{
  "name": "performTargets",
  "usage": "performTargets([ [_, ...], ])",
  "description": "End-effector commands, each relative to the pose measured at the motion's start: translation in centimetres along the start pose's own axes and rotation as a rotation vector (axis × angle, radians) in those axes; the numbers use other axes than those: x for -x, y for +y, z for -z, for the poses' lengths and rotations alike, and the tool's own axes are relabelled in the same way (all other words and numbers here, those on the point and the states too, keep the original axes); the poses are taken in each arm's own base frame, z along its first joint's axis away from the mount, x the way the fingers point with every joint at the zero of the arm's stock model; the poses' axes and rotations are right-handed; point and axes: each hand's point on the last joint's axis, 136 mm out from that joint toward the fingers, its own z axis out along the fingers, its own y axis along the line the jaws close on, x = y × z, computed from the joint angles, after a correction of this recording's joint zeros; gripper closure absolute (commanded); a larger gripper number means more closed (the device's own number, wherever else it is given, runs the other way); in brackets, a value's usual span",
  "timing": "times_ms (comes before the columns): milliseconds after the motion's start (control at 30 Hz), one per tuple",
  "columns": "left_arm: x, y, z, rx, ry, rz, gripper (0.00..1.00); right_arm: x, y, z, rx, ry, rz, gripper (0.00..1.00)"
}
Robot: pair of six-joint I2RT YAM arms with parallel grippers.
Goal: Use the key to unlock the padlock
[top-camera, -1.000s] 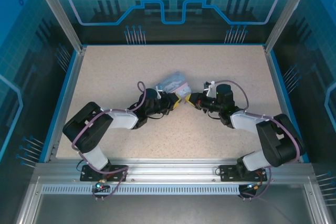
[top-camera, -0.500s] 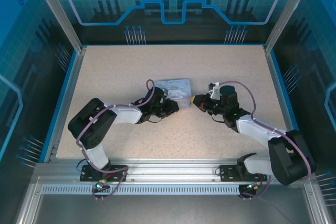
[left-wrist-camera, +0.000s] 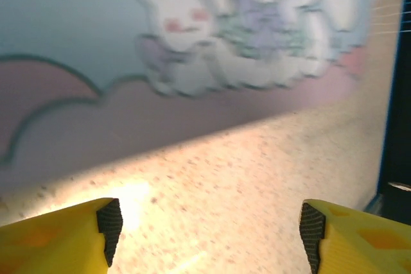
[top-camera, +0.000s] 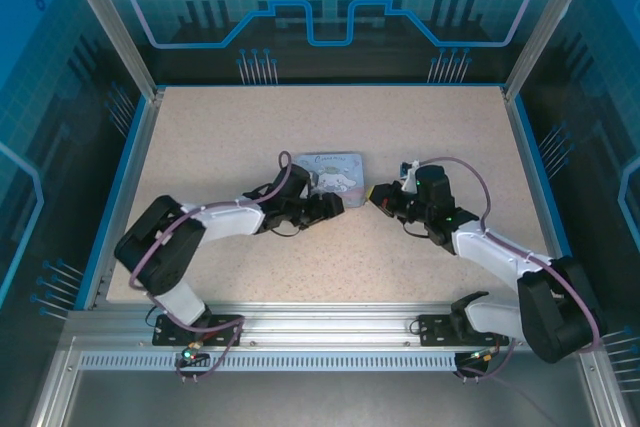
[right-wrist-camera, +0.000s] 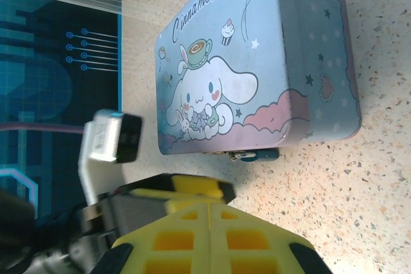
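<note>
Your left gripper (left-wrist-camera: 209,226) is holding its two yellow fingers wide apart, with nothing but speckled table (left-wrist-camera: 257,178) lying between them. Your right gripper (right-wrist-camera: 209,208) is pressing its fingers tight together (whether the tiny key is pinched in there, I cannot tell).

Just ahead of the right fingers the blue tin (right-wrist-camera: 270,43) is lying flat, with its long front edge facing them. By the little clasp (right-wrist-camera: 239,155) on that edge, a small dark thing is sitting. I am taking it for the padlock (right-wrist-camera: 264,154). It is lying along the edge, sideways to the right fingers.

From above, both grippers are sitting just beside that same edge. The left is by its middle and the right is by its corner, so the left looks nearer.

The right wrist view is showing you the clasp and padlock. The left wrist view is giving you the bunnies on the lid instead, close and blurry.
</note>
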Motion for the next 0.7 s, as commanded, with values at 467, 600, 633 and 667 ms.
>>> performTargets([
  [467,4.4,-10.7,5.0,-0.395,-0.164,0.235,0.46,3.0,2.1,-3.4,-0.034,-0.111,-0.211,1.0],
  [600,4.4,-9.8,4.4,-0.376,-0.188,0.257,0.54,3.3,1.7,-3.5,-0.048,-0.135,-0.248,1.0],
  [633,4.4,-9.7,4.3,-0.377,-0.19,0.264,0.55,3.6,2.1,-3.4,-0.027,-0.146,-0.25,1.0],
  [667,4.3,-9.5,4.0,-0.376,-0.191,0.271,0.55,3.7,2.2,-3.5,-0.02,-0.151,-0.257,1.0],
])
